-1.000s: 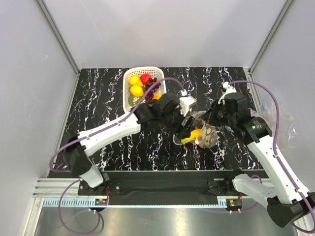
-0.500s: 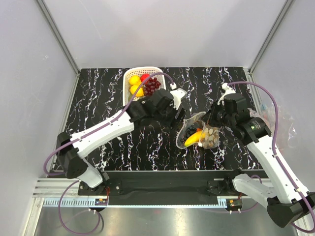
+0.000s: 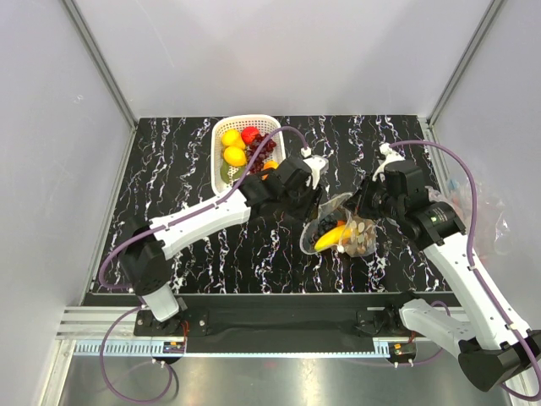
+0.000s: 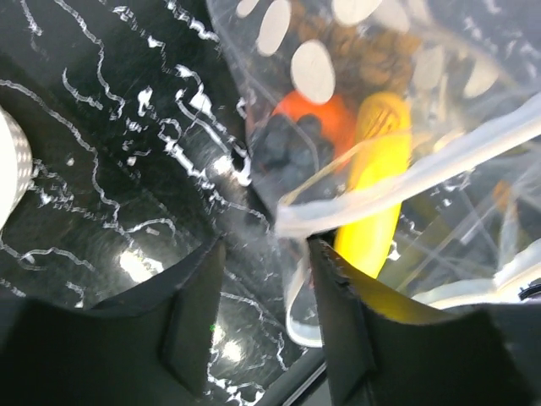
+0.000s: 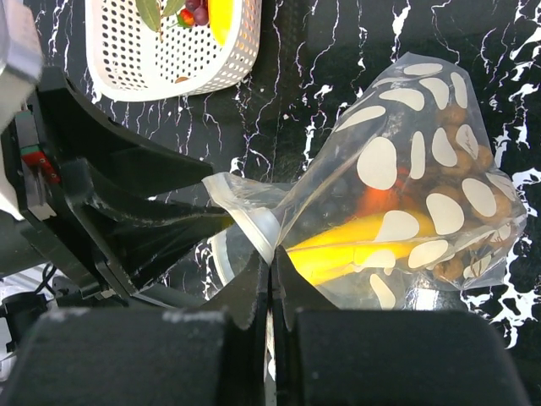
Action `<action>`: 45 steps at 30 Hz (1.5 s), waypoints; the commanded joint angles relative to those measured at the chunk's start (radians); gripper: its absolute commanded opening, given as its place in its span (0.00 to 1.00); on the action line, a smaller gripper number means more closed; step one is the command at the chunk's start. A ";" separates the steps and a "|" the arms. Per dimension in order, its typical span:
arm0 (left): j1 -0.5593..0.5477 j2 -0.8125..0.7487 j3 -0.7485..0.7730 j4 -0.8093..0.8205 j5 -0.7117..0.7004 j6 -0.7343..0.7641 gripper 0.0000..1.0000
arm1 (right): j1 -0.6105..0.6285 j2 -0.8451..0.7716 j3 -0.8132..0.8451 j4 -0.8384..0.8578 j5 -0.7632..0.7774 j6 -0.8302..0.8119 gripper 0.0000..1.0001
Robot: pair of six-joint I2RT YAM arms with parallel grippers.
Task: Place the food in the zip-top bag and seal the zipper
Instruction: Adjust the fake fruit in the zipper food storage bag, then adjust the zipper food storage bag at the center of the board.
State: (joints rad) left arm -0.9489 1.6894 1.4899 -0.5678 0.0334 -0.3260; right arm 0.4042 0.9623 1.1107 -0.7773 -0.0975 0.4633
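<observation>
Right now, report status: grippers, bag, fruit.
Right gripper shut on rim of clear white-spotted plastic bag; left gripper open at its mouth. Yellow banana inside; yellow lemons in white lattice basket. Nothing blocking.

White lattice basket on black marbled table.

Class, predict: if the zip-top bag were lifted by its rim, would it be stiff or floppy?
Probably floppy: the zip-top bag crumples where the right fingers pinch its rim. Likely bottom-heavy, sagging around the banana and tan round items. Glossy film, perhaps slippery.
</observation>
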 commanded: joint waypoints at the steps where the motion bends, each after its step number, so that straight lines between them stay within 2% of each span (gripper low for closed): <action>1: -0.002 0.004 0.010 0.112 0.045 -0.036 0.43 | 0.002 -0.011 -0.002 0.050 -0.034 -0.005 0.00; 2: -0.002 0.006 0.007 0.129 0.045 -0.036 0.35 | 0.001 -0.011 -0.003 0.050 -0.047 -0.006 0.00; 3: -0.001 0.013 0.009 0.131 0.040 -0.038 0.18 | 0.002 -0.013 -0.006 0.050 -0.054 -0.003 0.00; 4: -0.001 0.018 0.024 0.125 0.031 -0.033 0.09 | 0.001 -0.011 -0.009 0.052 -0.060 -0.003 0.00; 6: 0.006 0.026 0.047 0.080 -0.001 -0.030 0.00 | 0.001 -0.010 -0.020 0.061 -0.108 -0.005 0.00; 9: 0.022 0.000 0.056 0.037 -0.029 -0.018 0.00 | 0.001 -0.011 -0.043 0.085 -0.189 -0.003 0.00; 13: 0.062 -0.120 0.040 -0.059 -0.119 -0.011 0.00 | 0.004 -0.020 -0.045 0.072 -0.257 -0.014 0.00; 18: 0.094 -0.278 -0.022 -0.118 -0.147 -0.030 0.00 | 0.002 -0.056 -0.075 0.064 -0.398 -0.018 0.04; 21: 0.093 -0.351 -0.082 -0.112 -0.139 -0.053 0.00 | 0.005 -0.086 -0.119 0.122 -0.511 0.009 0.44; 22: 0.094 -0.365 -0.104 -0.109 -0.142 -0.061 0.00 | 0.004 -0.089 -0.127 0.145 -0.527 0.012 0.70; 24: 0.099 -0.393 -0.120 -0.116 -0.162 -0.065 0.00 | 0.004 -0.105 -0.150 0.154 -0.527 0.002 0.77; 27: 0.180 -0.395 -0.134 -0.132 -0.115 -0.068 0.00 | 0.004 -0.123 -0.204 0.206 -0.553 0.011 0.78; 31: 0.242 -0.389 -0.105 -0.190 -0.099 -0.058 0.00 | 0.031 -0.145 -0.330 0.430 -0.642 0.075 0.76; 34: 0.286 -0.390 -0.102 -0.211 -0.090 -0.050 0.00 | 0.128 -0.126 -0.379 0.504 -0.509 0.075 0.75; 35: 0.297 -0.392 -0.106 -0.211 -0.081 -0.048 0.00 | 0.189 -0.085 -0.371 0.510 -0.417 0.069 0.74; 40: 0.357 -0.416 -0.157 -0.190 -0.006 -0.042 0.00 | 0.346 0.024 -0.302 0.553 -0.170 -0.023 0.66; 45: 0.384 -0.422 -0.177 -0.181 0.066 -0.050 0.00 | 0.475 0.047 -0.337 0.637 -0.041 -0.106 0.62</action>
State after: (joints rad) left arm -0.5739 1.3041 1.3140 -0.7860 0.0170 -0.3759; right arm 0.8227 1.0096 0.7582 -0.2649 -0.2913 0.4400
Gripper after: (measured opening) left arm 0.012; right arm 0.631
